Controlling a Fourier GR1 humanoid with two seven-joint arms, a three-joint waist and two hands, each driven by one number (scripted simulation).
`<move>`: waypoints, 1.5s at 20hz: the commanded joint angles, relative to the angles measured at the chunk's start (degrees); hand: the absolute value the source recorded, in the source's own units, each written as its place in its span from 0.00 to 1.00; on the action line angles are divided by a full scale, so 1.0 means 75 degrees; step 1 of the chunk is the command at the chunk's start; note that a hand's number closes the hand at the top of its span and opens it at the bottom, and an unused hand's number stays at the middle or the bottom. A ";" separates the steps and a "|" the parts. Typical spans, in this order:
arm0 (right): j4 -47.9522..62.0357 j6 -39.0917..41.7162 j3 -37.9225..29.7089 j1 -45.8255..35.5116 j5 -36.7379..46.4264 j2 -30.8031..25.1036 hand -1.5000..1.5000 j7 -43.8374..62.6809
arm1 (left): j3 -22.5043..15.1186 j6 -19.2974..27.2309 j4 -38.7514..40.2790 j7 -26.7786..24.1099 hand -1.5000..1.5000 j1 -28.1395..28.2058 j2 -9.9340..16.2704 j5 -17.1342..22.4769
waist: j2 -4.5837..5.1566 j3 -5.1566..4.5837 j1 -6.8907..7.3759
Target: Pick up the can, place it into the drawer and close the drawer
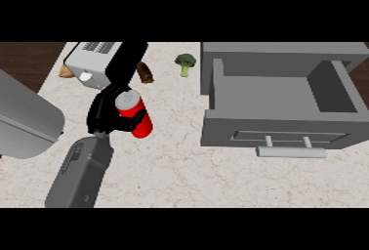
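nearest the lower edge a grey forearm (81, 171) rises from the left over the pale marbled counter (180, 171), ending in the black left hand (108, 110) – its fingers are curled round the red can (138, 117), which tilts in the grasp with its silver top turned up and left; whether it rests on the stone or is lifted i cannot tell. to the far left a big curved grey metal shape (25, 122) crowds the edge. over on the right the grey drawer (277, 105) stands pulled open, its front panel and pale bar handle (290, 152) toward us, the can well apart from it. farther back sit a small brown item (146, 73) just beyond the hand, a sprig of broccoli (185, 62) near the drawer's back corner, and a white toaster (90, 63) at the counter's far left – behind it all, dark wood (29, 61). the other hand does not show.
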 commanded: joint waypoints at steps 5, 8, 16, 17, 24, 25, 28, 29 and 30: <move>-0.0243 0.0074 0.0129 0.0066 -0.0123 0.0216 0.00 0.0179 | -0.0959 0.2334 -0.2874 0.2031 1.00 -0.0232 -0.0342 -0.0183 | 0.0058 -0.0009 -0.0160; -0.0215 0.0055 0.0071 -0.0037 -0.0019 0.0186 0.00 0.0056 | -0.1257 0.2668 -0.3625 0.2962 1.00 -0.0448 -0.0344 -0.0269 | 0.0071 -0.0011 -0.0181; -0.0053 0.0332 -0.0044 0.0056 -0.0192 0.0219 0.00 0.0042 | -0.1919 0.3695 -0.3533 0.3457 1.00 -0.1329 -0.0348 -0.0775 | 0.0095 -0.0013 -0.0268; -0.0598 -0.0204 0.0102 -0.0137 -0.0179 0.0220 0.00 0.0531 | -0.1458 0.3682 -0.3308 0.3794 1.00 -0.2033 -0.0305 -0.0707 | 0.0103 -0.0016 -0.0264; -0.0153 -0.0100 0.0035 -0.0482 -0.0241 -0.0181 0.00 0.0702 | -0.2118 0.4742 -0.2116 0.3710 1.00 -0.3353 -0.0349 -0.0368 | 0.0117 -0.0015 -0.0328; -0.0128 -0.0075 0.0298 -0.0492 0.0047 0.0212 0.00 0.0272 | -0.2228 0.4715 -0.1499 0.3100 1.00 -0.3495 -0.0349 -0.0145 | 0.0134 -0.0014 -0.0387; 0.0173 0.0017 0.0267 -0.0770 0.0367 0.0212 0.00 0.0247 | -0.2355 0.4905 -0.1271 0.3140 1.00 -0.3852 -0.0349 0.0043 | 0.0132 -0.0013 -0.0339; 0.0095 -0.0010 -0.0126 -0.0628 -0.0308 -0.0144 0.00 0.0552 | -0.2464 0.5141 -0.1357 0.3110 1.00 -0.3947 -0.0349 0.0104 | 0.0120 -0.0015 -0.0353; 0.0477 0.0078 -0.0079 -0.0829 -0.0050 -0.0199 0.00 0.0358 | -0.2664 0.5540 -0.0903 0.3104 1.00 -0.4396 -0.0349 0.0226 | 0.0135 -0.0011 -0.0402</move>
